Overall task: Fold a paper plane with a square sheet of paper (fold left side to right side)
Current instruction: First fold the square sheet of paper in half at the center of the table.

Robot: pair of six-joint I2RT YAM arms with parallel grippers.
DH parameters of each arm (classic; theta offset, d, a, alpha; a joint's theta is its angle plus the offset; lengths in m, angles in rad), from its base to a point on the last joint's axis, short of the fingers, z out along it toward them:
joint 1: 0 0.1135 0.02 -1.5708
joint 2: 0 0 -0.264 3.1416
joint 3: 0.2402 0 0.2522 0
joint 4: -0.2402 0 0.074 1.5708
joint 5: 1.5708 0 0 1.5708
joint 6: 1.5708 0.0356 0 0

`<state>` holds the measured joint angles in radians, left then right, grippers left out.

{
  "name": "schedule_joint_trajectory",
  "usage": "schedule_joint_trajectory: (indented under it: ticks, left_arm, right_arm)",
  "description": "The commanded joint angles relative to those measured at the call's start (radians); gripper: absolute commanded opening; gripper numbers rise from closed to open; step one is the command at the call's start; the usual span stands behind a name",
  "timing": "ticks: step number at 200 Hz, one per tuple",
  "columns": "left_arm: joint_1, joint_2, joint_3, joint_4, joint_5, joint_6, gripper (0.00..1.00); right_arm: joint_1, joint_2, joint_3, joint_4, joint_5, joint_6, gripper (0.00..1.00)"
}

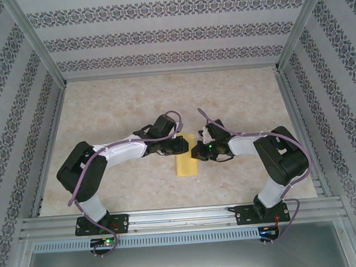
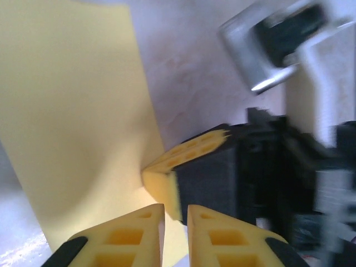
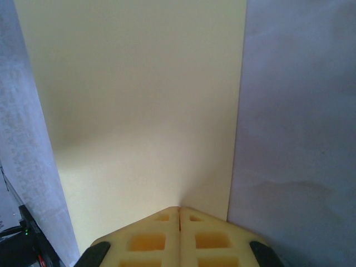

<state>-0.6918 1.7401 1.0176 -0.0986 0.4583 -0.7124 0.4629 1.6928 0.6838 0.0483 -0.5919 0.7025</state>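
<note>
In the top view, the square sheet of paper (image 1: 186, 166) is seen folded to a narrow pale-yellow rectangle. It lies flat near the middle of the counter (image 1: 116, 107), somewhat toward the near edge. The left end effector (image 1: 183, 146) and the right end effector (image 1: 197, 151) are both met near the middle of the sheet's length, close together. A small green light is seen on the right wrist.

In the left wrist view, the left end effector (image 2: 176, 214) is shown with its yellow fingers a narrow gap apart, over the sheet's (image 2: 72, 111) edge. The right end effector (image 2: 161, 178) is pressed onto the paper just beyond.

In the right wrist view, the right end effector (image 3: 179, 210) is closed, fingertips together, its tip set on the sheet (image 3: 144, 111), with bare counter (image 3: 300, 139) on either side.
</note>
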Motion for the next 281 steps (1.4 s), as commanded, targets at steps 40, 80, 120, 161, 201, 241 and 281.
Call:
schedule_joint_trajectory:
  ticks: [40, 80, 120, 161, 201, 241, 281]
  left_arm:
    - [0.037, 0.068, -0.094, 0.146, 0.048, -0.027, 0.14]
    - [0.053, 0.078, -0.132, 0.125, 0.014, -0.007, 0.13]
    - [0.084, 0.058, -0.201, 0.145, 0.003, -0.009, 0.12]
    - [0.136, -0.019, -0.273, 0.15, 0.009, -0.007, 0.09]
    - [0.15, -0.133, -0.262, 0.11, 0.027, 0.03, 0.05]
    - [0.127, -0.158, -0.218, 0.207, 0.126, 0.008, 0.01]
    - [0.068, -0.045, -0.144, 0.251, 0.163, -0.012, 0.0]
  right_arm:
    - [0.013, 0.069, -0.015, -0.175, 0.159, -0.046, 0.0]
    - [0.012, 0.083, -0.017, -0.18, 0.167, -0.049, 0.0]
    - [0.008, 0.09, -0.017, -0.194, 0.173, -0.065, 0.0]
    - [0.005, 0.088, -0.018, -0.193, 0.162, -0.075, 0.0]
    - [0.005, 0.091, -0.013, -0.183, 0.148, -0.072, 0.0]
    - [0.005, 0.087, -0.015, -0.182, 0.145, -0.07, 0.0]
    - [0.006, 0.09, -0.013, -0.183, 0.145, -0.07, 0.0]
